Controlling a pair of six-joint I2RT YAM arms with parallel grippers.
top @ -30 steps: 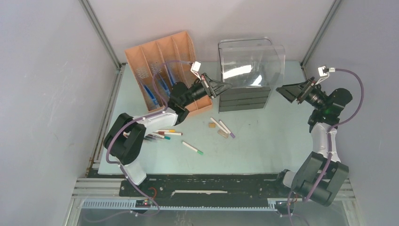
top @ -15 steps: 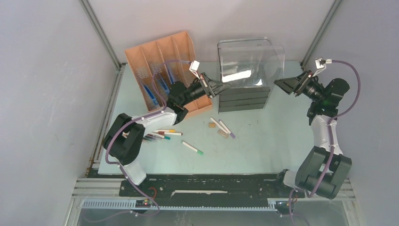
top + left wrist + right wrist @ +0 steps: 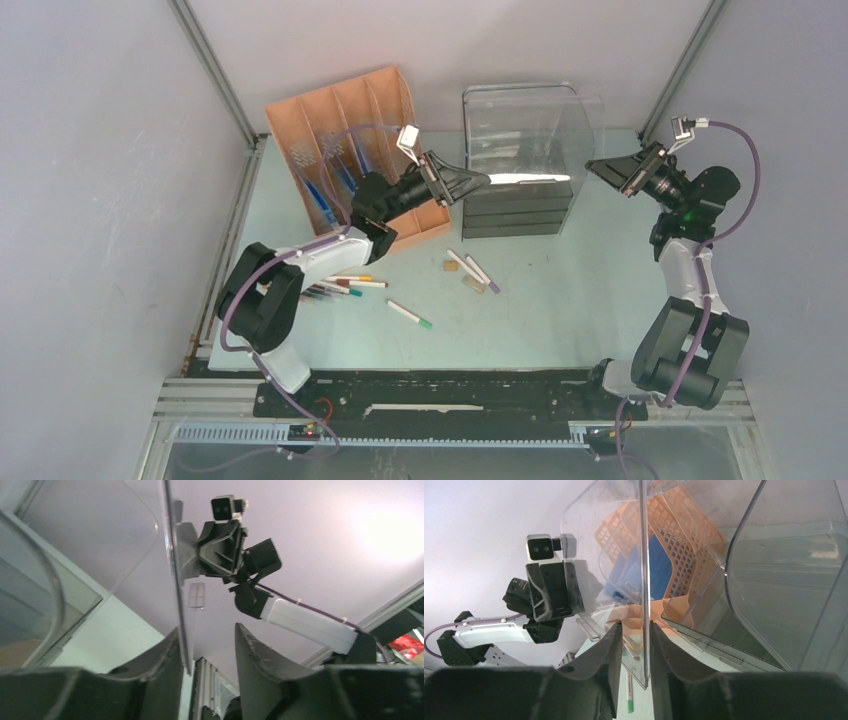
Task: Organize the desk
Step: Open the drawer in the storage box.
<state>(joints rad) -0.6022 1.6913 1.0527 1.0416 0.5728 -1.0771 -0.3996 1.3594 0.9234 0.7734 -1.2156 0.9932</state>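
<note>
1. Spread across the middle of the scene, the pale green table [image 3: 570,300], with both arms stretched toward its far side.
2. At the far middle, a clear rack [image 3: 520,115] atop dark drawers [image 3: 520,212], with an upright clear panel [image 3: 525,178] along its near side, between the two claws.
3. Left claw [image 3: 482,180] open at the panel's left end: one finger against the sheet, the other apart.
4. Right claw [image 3: 634,625] at the right end, fingers drawn close on either side of the sheet. Firm pinch or not, cannot tell.
5. Far left, an orange rack [image 3: 350,125] holding blue folders [image 3: 322,203].
6. Loose on the table nearer the arms: a cluster of markers [image 3: 340,288], a green-tipped marker [image 3: 409,314] to its right, and two small brown blocks [image 3: 452,266] beside two white pens [image 3: 478,272].
</note>
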